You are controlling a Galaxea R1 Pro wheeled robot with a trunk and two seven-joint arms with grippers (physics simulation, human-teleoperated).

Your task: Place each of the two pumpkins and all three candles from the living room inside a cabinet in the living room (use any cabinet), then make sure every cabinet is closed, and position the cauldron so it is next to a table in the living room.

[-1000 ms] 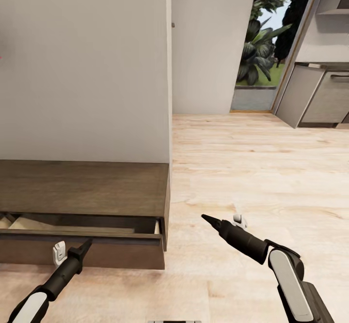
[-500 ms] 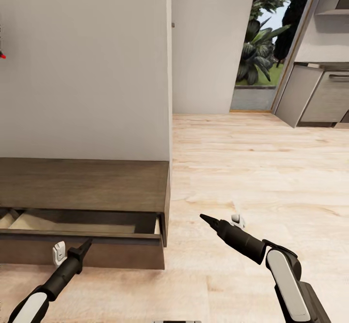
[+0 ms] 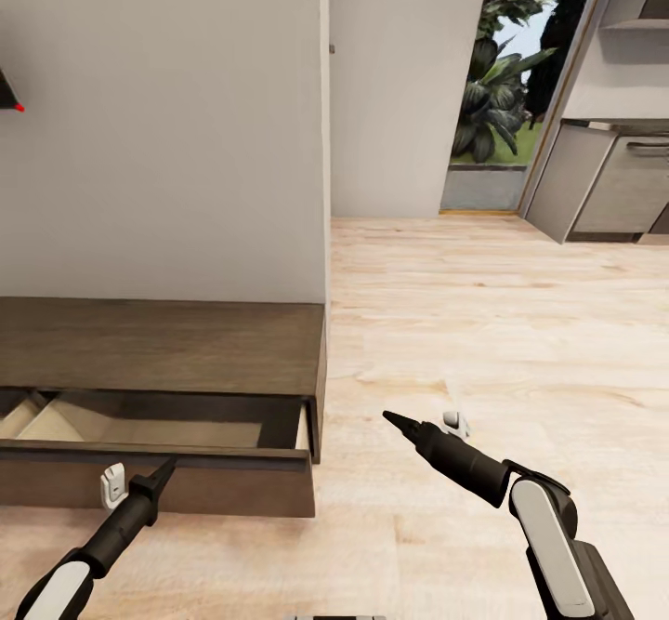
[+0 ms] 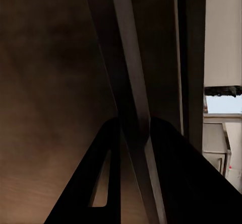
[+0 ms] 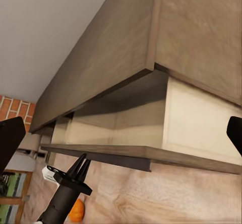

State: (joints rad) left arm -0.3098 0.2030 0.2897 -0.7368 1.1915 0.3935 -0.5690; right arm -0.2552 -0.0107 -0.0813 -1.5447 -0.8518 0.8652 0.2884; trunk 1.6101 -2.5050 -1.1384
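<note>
The cabinet (image 3: pixel 163 360) sits low against the white wall (image 3: pixel 167 127), its top drawer (image 3: pixel 153 457) pulled out to show a pale interior. The left gripper (image 3: pixel 160 473) is pinched on the drawer's front edge, a finger (image 4: pixel 103 183) on either side of the board. The right gripper (image 3: pixel 395 418) hangs over the wooden floor (image 3: pixel 502 323) just off the cabinet's right end, its fingers spread wide. Something orange (image 5: pixel 75 211) peeks from behind the left arm, too little to identify.
</note>
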